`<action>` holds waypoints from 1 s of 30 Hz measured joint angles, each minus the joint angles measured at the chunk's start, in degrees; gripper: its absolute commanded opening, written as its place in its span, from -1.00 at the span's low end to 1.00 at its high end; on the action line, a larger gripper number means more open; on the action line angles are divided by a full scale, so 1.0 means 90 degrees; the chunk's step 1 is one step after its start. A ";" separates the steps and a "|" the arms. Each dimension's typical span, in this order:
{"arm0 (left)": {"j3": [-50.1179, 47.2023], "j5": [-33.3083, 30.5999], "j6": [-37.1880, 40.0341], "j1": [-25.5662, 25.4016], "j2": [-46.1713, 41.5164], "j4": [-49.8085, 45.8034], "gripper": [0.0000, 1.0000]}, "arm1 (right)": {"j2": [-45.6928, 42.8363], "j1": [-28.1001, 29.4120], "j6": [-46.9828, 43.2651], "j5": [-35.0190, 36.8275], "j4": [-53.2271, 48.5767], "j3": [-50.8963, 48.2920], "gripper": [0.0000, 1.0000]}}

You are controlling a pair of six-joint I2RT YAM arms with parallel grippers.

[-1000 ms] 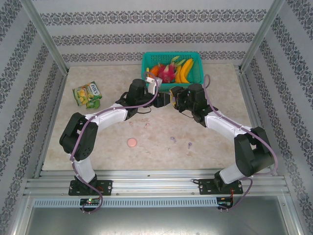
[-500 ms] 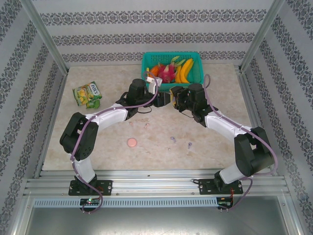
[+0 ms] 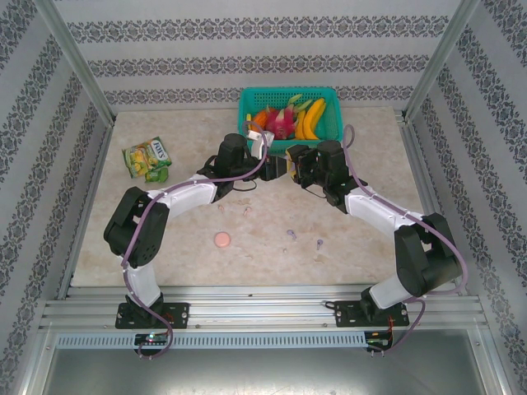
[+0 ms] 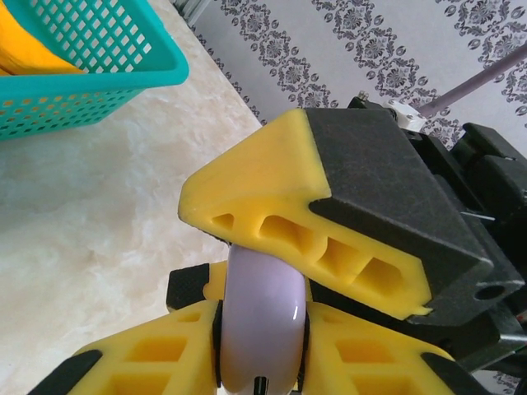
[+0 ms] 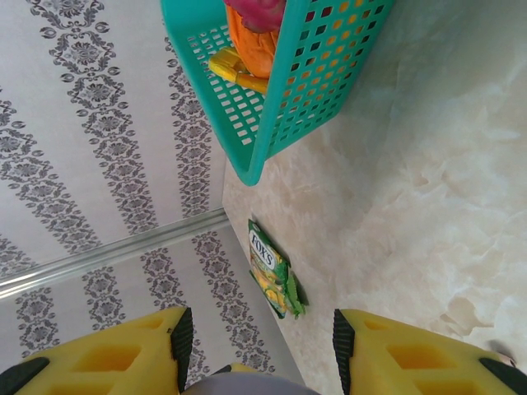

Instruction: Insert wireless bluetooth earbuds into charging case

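Left gripper is clamped on the purple case (right gripper grips it too), purple earbuds lying well apart on the table, right gripper's side.

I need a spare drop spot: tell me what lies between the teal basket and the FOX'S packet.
Nothing: bare marbled tabletop separates the teal basket from the FOX'S packet, clearest in the right wrist view, also in the top view.
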 measured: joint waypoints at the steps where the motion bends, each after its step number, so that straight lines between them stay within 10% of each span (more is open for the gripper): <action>1: 0.0000 0.0002 0.0007 0.0000 0.0000 0.0012 -0.52 | 0.0000 0.0000 0.0000 0.0000 0.0000 0.0000 -0.23; 20: -0.0002 0.0002 -0.0189 0.0017 0.0010 0.0146 -0.82 | -0.0401 -0.0597 -0.0180 -0.0294 0.0044 -0.0177 0.53; 30: 0.0000 0.0578 -0.0231 0.0476 0.0010 0.0100 -0.85 | -0.1690 -0.1736 -0.2424 -0.1054 -0.0017 -0.1022 0.56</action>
